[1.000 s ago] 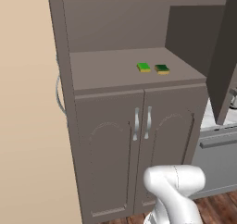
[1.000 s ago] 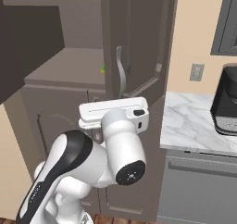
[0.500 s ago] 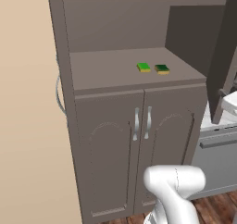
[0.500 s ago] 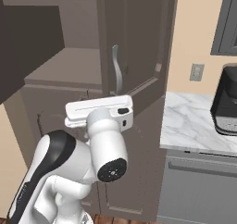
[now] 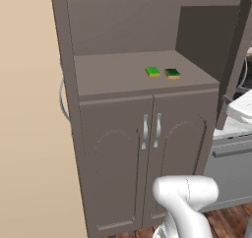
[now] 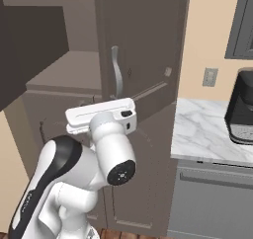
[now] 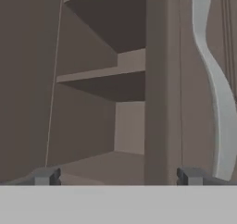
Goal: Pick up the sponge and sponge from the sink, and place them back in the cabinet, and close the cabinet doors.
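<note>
Two sponges lie side by side on the cabinet [image 5: 123, 84] shelf, one [image 5: 153, 71] left of the other [image 5: 172, 73], both green over yellow. The upper cabinet doors stand open: the right door [image 6: 143, 45] with its silver handle [image 6: 116, 72], the left door [image 6: 29, 35] at the frame's left. My gripper [image 7: 118, 177] is open with nothing between its fingertips [image 7: 46, 176]. It faces the right door's edge [image 7: 157, 79], with the handle [image 7: 217, 93] just to the right. The hand [image 6: 101, 115] hangs in front of that door, below the handle. The sink is out of view.
The lower arched doors [image 5: 147, 168] are shut, with silver handles [image 5: 151, 130]. A marble counter [image 6: 207, 129] with a black coffee machine [image 6: 242, 109] lies right of the cabinet, with a wall outlet [image 6: 210, 76] above. A beige wall [image 5: 29, 133] borders the cabinet's left.
The hand has swung left together with the right door, which has moved further toward closed. The sponges have not moved.
</note>
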Motion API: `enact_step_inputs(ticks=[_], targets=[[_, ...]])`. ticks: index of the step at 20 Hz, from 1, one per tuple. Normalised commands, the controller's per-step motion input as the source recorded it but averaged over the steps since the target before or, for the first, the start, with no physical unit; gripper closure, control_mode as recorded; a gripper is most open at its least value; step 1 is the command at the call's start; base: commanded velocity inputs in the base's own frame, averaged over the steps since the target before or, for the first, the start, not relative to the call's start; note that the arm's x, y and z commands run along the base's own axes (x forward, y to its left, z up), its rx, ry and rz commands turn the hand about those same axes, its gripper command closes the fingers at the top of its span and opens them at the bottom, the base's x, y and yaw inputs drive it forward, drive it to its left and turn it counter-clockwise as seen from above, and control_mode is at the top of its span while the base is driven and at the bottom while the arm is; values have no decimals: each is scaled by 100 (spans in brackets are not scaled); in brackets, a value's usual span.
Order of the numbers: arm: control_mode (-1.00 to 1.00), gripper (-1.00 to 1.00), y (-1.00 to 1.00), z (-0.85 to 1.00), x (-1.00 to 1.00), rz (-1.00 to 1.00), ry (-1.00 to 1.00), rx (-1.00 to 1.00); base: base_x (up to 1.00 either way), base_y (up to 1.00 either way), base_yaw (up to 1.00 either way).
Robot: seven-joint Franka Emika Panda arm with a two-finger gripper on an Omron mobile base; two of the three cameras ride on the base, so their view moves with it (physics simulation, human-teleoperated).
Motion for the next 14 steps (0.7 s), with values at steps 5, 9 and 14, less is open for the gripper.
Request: enact_step_inputs(ticks=[5,9,14], targets=[[-100,-100,30,-25,5,8,-1,0,0,0,0],[-100,-100,42,-36,9,6,0,0,0,0,0],[-100,-100,49,-36,26,3,0,0,0,0,0]])
